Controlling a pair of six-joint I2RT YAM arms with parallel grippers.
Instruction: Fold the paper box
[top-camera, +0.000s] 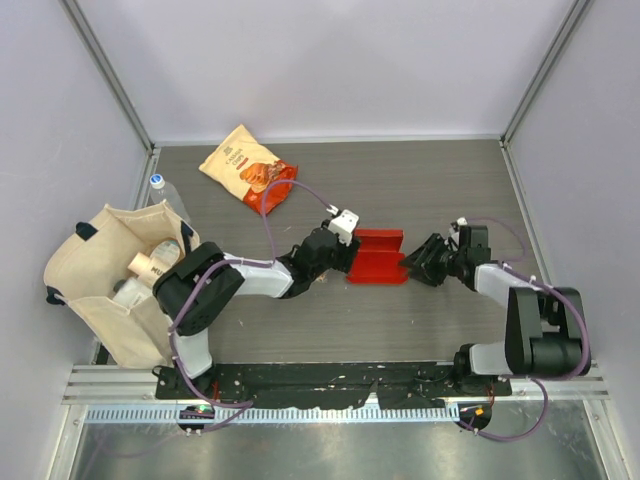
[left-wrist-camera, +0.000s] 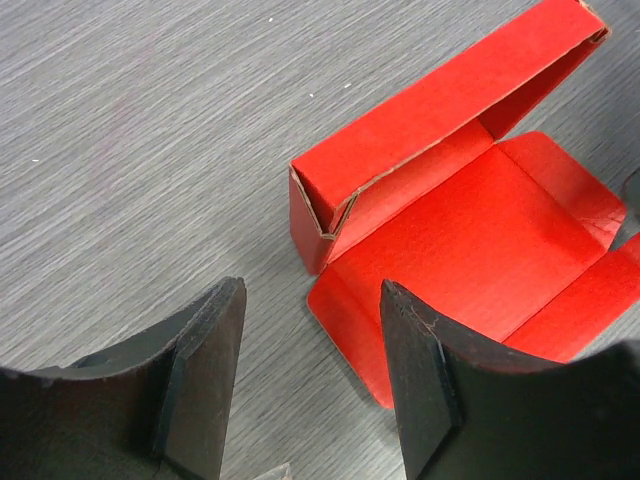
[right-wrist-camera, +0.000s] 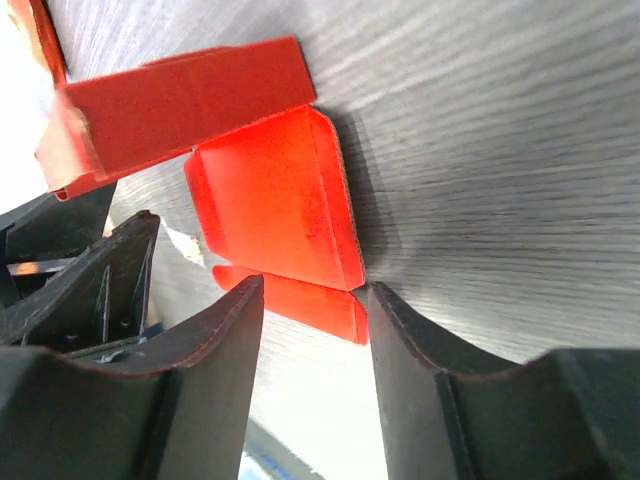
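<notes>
The paper box (top-camera: 377, 262) is bright red and lies in the middle of the table, half folded. One long side wall stands up, and the base and end flaps lie spread out. In the left wrist view the box (left-wrist-camera: 460, 230) is ahead and to the right. My left gripper (left-wrist-camera: 312, 290) is open at its near left corner, with one finger (left-wrist-camera: 425, 370) over the edge of a flap. My right gripper (right-wrist-camera: 315, 290) is open at the opposite end of the box (right-wrist-camera: 275, 200), the tip of a flap lying between its fingertips, not pinched. From above, the left gripper (top-camera: 350, 256) and right gripper (top-camera: 410, 262) flank the box.
An orange-and-cream snack bag (top-camera: 248, 168) lies at the back left. A cream tote bag (top-camera: 110, 285) holding several items sits at the left edge, with a clear bottle (top-camera: 165, 195) behind it. Pale walls enclose the table on three sides.
</notes>
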